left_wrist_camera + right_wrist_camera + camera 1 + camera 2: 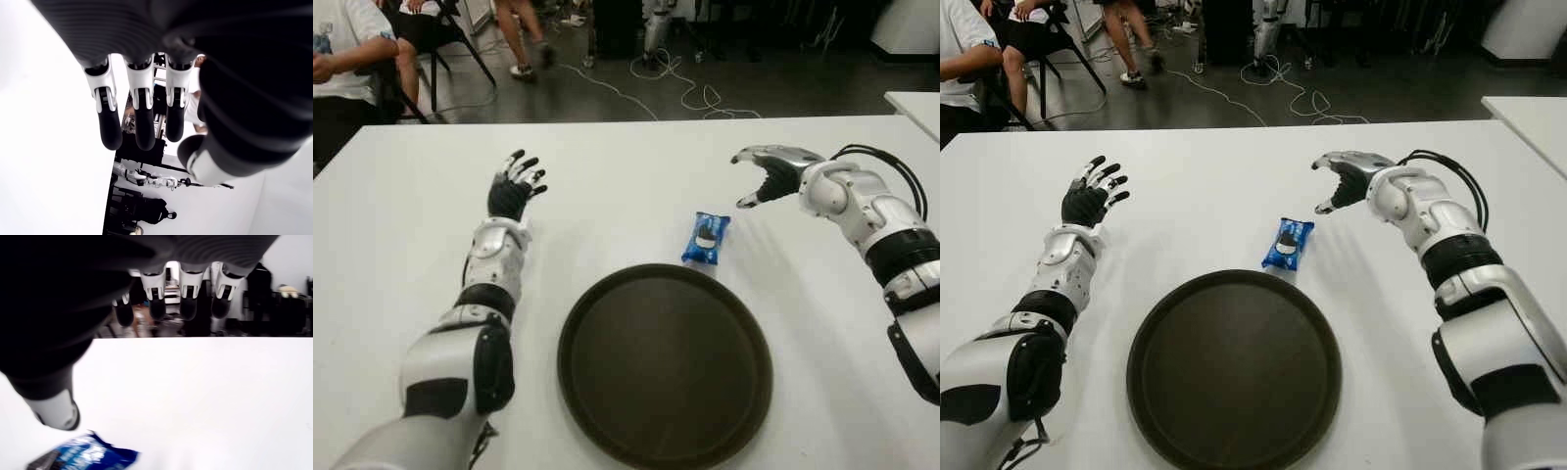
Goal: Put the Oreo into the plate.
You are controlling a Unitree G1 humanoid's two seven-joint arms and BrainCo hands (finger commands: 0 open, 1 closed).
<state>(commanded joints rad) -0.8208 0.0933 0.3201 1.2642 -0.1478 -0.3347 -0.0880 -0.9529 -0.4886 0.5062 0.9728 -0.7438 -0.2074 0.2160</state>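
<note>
A blue Oreo packet (706, 238) lies on the white table (626, 166), just beyond the far rim of the round dark plate (665, 363). The plate holds nothing. My right hand (762, 176) hovers above the table, to the right of and a little beyond the packet, fingers spread and holding nothing. In the right wrist view the Oreo packet (80, 457) shows below the hand's fingers (187, 303), apart from them. My left hand (514, 186) shows over the table to the left of the plate, fingers spread.
Beyond the table's far edge are seated people (342, 49), chair legs and cables (685, 93) on the dark floor. A second white table corner (915, 103) shows at the far right.
</note>
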